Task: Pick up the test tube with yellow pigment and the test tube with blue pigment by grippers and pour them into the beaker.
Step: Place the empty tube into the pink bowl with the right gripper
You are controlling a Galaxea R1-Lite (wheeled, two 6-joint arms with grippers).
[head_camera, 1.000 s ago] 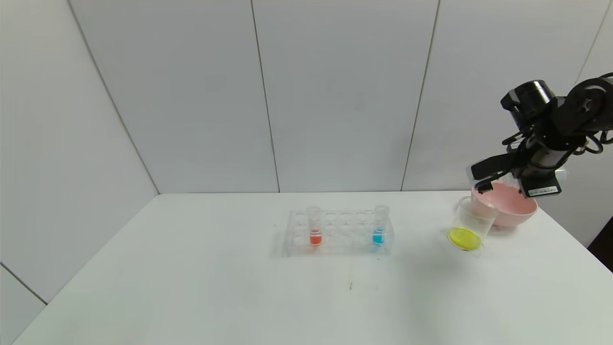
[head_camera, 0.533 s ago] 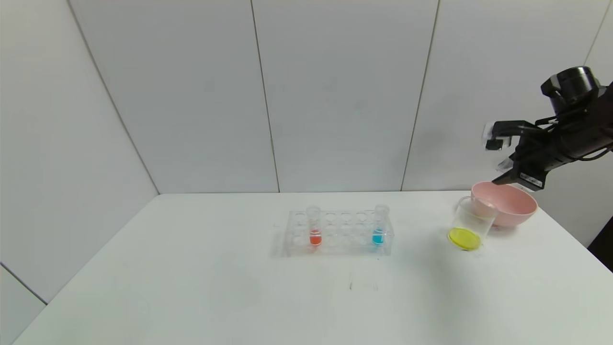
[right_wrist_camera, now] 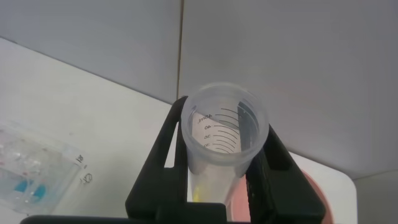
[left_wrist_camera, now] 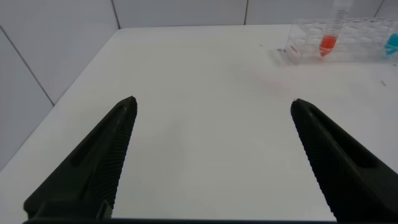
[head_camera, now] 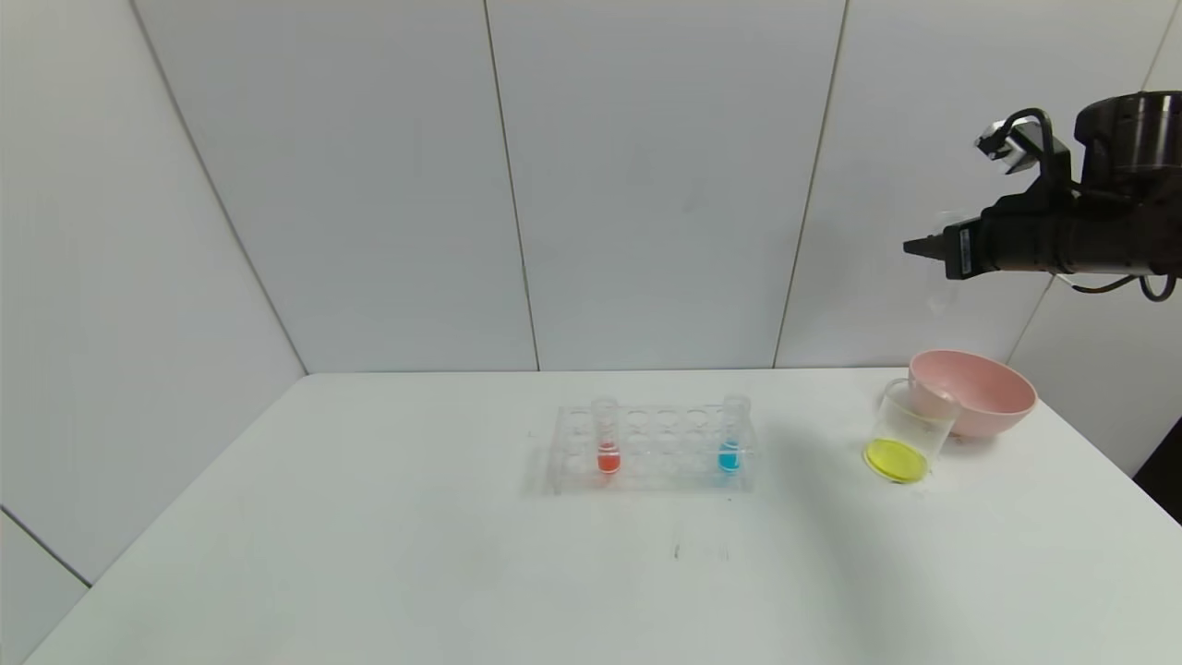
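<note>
Right gripper (head_camera: pixel 926 246): raised high at the far right, above the pink bowl (head_camera: pixel 983 392) — its jaws are clamped on the test tube with yellow pigment (right_wrist_camera: pixel 222 146), seen upright from its open mouth in the right wrist view, with only a thin yellow trace low inside.
Left gripper (left_wrist_camera: pixel 211 155): hovering low over the near-left part of the table (head_camera: pixel 369 554), fingers spread wide, nothing between them.
Beaker (head_camera: pixel 907 432): on the table at the right, just in front of the pink bowl, with a yellow layer at its bottom.
Test tube with blue pigment (head_camera: pixel 732 434): standing in the right end of the clear rack (head_camera: pixel 654 449) at mid-table, untouched; an orange-red tube (head_camera: pixel 606 436) stands towards the rack's left end.
Done, by my reading: the yellow pour — the beaker holds yellow and the tube looks nearly empty.
Left to do: put down the emptied tube, lift the blue one and pour it into the beaker.
</note>
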